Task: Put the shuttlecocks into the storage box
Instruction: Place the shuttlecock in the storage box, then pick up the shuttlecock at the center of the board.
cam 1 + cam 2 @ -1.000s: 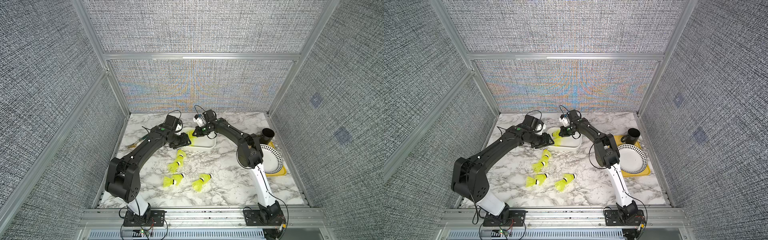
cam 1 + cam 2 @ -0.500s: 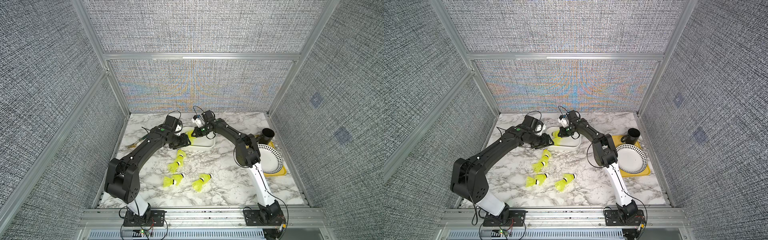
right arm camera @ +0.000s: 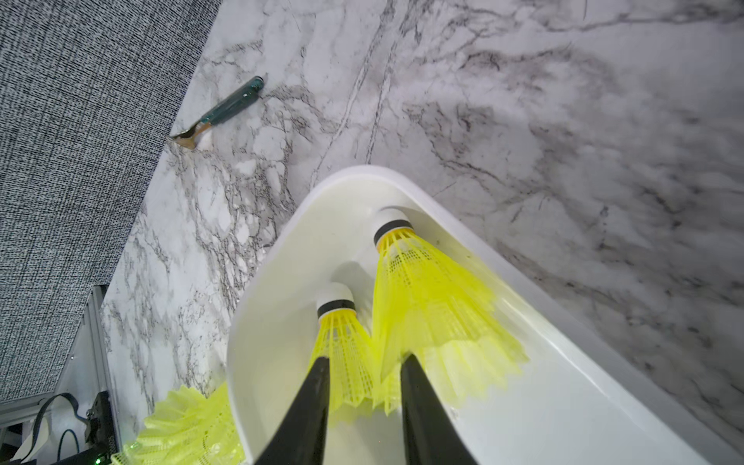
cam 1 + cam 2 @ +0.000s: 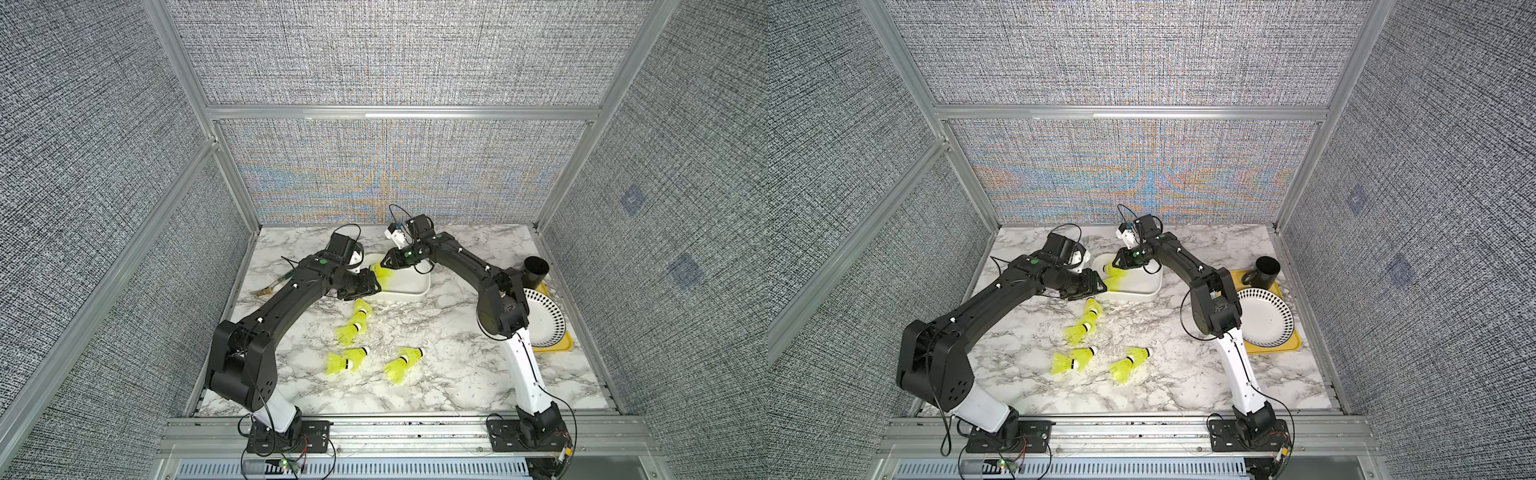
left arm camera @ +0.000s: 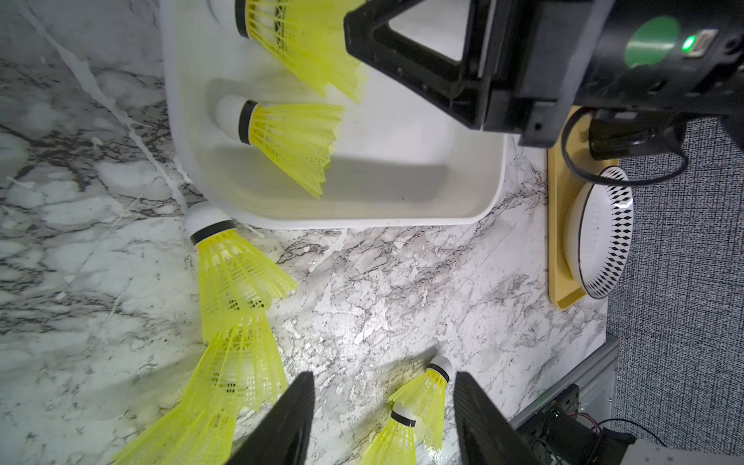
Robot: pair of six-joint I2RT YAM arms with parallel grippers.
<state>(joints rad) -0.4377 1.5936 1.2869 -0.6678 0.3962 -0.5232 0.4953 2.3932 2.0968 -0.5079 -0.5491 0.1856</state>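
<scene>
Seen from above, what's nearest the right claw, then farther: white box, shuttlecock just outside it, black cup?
1. White box, right under the right claw.
2. Shuttlecock, on the table beside the box's front.
3. Black cup, at the table's right side.

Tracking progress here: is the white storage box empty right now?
No, the left wrist view shows two shuttlecocks lying inside the storage box, their white caps toward one end wall.
</scene>
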